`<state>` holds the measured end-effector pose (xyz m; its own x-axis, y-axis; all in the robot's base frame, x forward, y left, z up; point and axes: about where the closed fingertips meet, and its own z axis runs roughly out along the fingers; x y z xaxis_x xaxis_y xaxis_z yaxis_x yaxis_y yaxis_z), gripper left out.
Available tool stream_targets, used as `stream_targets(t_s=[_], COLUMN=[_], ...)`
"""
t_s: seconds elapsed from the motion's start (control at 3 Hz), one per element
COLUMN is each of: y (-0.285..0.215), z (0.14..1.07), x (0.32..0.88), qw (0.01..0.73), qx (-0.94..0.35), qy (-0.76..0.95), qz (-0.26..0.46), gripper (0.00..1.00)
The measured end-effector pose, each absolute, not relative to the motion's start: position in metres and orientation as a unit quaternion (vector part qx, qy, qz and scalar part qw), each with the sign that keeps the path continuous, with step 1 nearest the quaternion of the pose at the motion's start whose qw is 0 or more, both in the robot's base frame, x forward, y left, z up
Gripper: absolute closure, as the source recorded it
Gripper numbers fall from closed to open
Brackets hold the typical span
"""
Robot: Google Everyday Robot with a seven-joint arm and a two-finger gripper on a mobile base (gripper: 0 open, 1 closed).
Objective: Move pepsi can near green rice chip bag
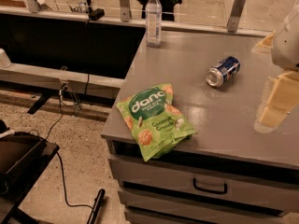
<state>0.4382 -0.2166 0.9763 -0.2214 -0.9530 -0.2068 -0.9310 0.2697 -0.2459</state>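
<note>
The pepsi can [223, 71] lies on its side on the grey counter top [187, 64], right of the middle, with its silver end facing front-left. The green rice chip bag [154, 120] lies flat at the counter's front left corner, its lower edge hanging a little over the front. My gripper [275, 106] is at the right edge of the view, above the counter, to the right of and nearer than the can and apart from it. It holds nothing that I can see.
A clear water bottle [153, 17] stands upright at the counter's back left edge. Drawers with a dark handle [210, 186] are below the front edge. Cables [60, 125] and a black stand [21, 160] are on the floor at left.
</note>
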Motion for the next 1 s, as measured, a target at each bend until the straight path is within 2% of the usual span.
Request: stream_targets(t_s=[0.67, 1.0], y=[-0.216, -0.216], z=[0.976, 0.969], x=[0.455, 0.494], qw=[0.177, 0.183], qx=[-0.625, -0.669], qy=[0.759, 0.719], qz=[-0.033, -0.039], gripper=[0.0, 0.0])
